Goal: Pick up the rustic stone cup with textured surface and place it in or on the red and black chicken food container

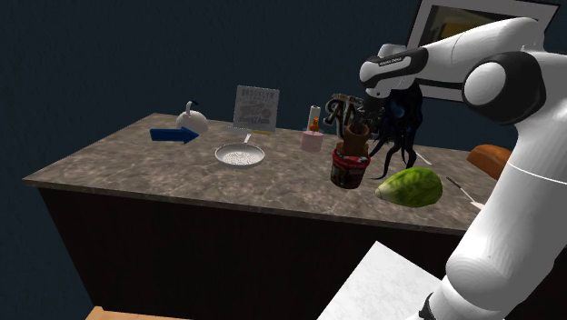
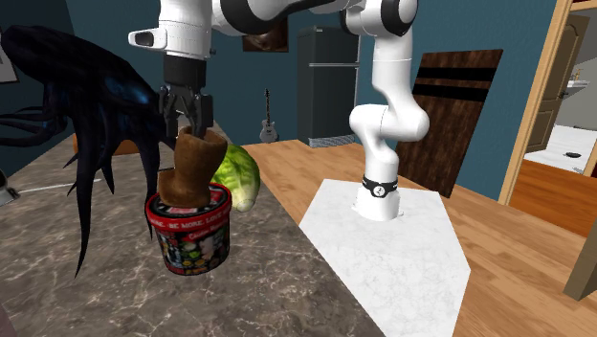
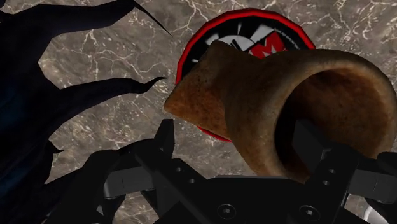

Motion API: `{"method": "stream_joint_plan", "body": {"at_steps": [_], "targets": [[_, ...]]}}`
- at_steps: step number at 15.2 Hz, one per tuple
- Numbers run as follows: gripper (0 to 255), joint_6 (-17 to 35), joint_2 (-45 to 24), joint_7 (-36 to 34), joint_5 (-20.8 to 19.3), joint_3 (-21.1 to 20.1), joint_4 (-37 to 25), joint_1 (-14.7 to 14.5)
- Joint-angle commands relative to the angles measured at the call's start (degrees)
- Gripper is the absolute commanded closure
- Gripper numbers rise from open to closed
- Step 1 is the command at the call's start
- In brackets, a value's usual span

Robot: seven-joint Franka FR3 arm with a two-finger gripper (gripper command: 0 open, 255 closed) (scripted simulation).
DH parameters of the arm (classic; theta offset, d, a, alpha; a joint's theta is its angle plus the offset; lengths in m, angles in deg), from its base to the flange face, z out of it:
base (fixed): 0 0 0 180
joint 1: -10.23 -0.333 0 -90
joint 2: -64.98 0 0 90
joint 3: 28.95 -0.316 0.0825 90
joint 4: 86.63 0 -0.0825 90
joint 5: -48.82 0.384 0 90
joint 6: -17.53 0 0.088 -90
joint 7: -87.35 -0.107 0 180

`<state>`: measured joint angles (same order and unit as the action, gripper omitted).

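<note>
The arm reaches straight down, gripper (image 2: pixel 188 123) fingers spread above the rough brown stone cup (image 2: pixel 196 165), which leans toward one o'clock on the red-and-black container (image 2: pixel 191 239).

Shows a marbled counter (image 1: pixel 136 168) bearing, from the shoulder view's left: blue arrow (image 1: pixel 173 135), white kettle (image 1: pixel 191 116), round strainer (image 1: pixel 241 155), framed sign (image 1: pixel 255 107). Locates the brown cup (image 1: pixel 354 138) on the red and black container (image 1: pixel 349 171), directly under the gripper (image 1: pixel 349 120), with a green cabbage (image 1: pixel 410 186) just beside and a black tentacled figure (image 1: pixel 402 127) behind.
</note>
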<state>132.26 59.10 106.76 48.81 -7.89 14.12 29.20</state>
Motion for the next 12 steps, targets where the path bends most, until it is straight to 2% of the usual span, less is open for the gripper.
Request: {"method": "stream_joint_plan", "body": {"at_steps": [1,5,12], "targets": [[0,-0.01,0.03,-0.03,-0.01,-0.01,0.01,-0.01],[0,-6.82,1.60,-0.44,-0.65,-0.10,-5.32,-0.28],[0,-6.82,1.60,-0.44,-0.65,-0.10,-5.32,-0.28]]}}
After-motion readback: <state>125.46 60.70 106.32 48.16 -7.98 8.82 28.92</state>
